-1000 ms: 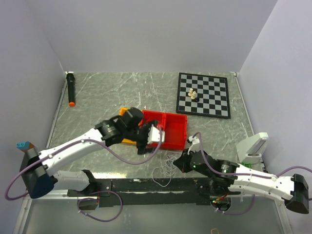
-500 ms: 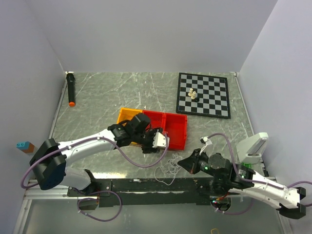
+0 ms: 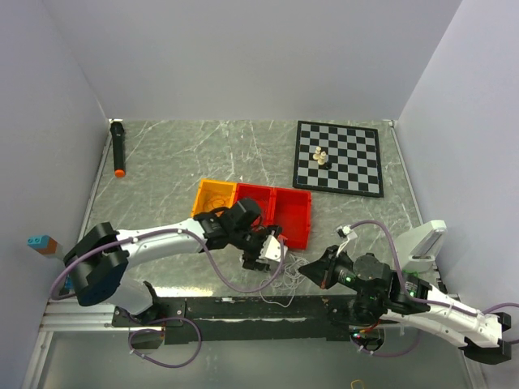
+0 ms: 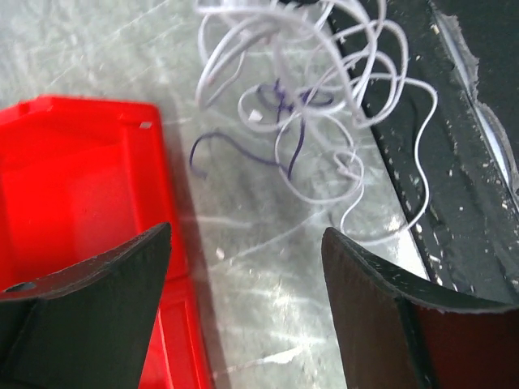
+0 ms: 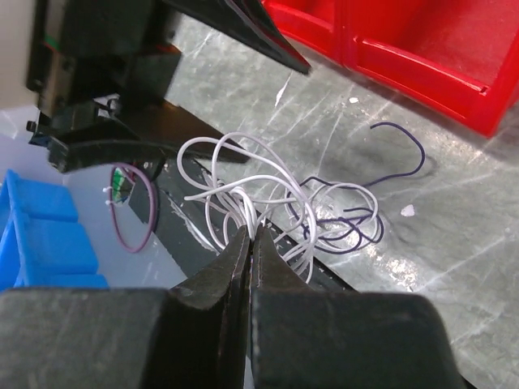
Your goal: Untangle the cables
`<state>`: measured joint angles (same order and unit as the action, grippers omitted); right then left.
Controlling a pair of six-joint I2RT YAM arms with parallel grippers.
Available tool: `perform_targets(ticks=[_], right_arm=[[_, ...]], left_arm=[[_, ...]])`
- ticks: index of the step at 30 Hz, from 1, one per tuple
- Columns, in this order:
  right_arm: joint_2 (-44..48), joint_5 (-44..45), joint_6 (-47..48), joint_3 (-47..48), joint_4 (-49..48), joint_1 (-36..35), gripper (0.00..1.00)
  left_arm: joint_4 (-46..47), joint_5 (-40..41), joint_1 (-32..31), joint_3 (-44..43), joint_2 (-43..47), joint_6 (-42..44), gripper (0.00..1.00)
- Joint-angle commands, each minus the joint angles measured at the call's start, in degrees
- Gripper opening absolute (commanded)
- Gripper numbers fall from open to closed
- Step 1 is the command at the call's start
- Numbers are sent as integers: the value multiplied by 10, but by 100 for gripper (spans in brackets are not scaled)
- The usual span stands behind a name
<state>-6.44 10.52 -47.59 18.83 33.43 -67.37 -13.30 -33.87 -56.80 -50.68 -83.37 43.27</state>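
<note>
We see the cables [image 3: 284,273] as a loose white & dark-purple clump at lower centre of the top view. It lies on the table [image 3: 162,170] nr the bottom edge, just below the red bin [image 3: 293,212]. On the left gripper [image 4: 243,243] the jaws are wide apart w/ nothing btwn them. In its wrist view the clump is at upper centre & the red bin at left. On the right gripper [image 5: 249,235] the jaws are pressed together, w/ white strands pinched at the tips. An orange bin [image 3: 215,197] adjoins the red one on its left.
</note>
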Motion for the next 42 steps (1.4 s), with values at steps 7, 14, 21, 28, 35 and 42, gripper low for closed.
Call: perform_targets(ticks=[7, 14, 21, 28, 35, 42], right_arm=[[1, -6, 26, 28, -56, -4, 0], [28, 4, 31, 27, -76, -4, 0], [59, 20, 22, 25, -57, -4, 0], [85, 36, 16, 28, -34, -4, 0], [79, 65, 8, 40, 22, -4, 0], [85, 104, -22, 37, 84, -4, 0]], left_arm=[[150, -45, -49, 16, -36, -65, 73], [185, -42, -56, 15, -48, -97, 52], [175, -43, -59, 31, -50, -87, 29], [183, -8, -65, 47, -40, -67, 8], [172, 49, -46, 59, -4, -48, 1], [89, 78, 31, -12, 48, -70, 1]])
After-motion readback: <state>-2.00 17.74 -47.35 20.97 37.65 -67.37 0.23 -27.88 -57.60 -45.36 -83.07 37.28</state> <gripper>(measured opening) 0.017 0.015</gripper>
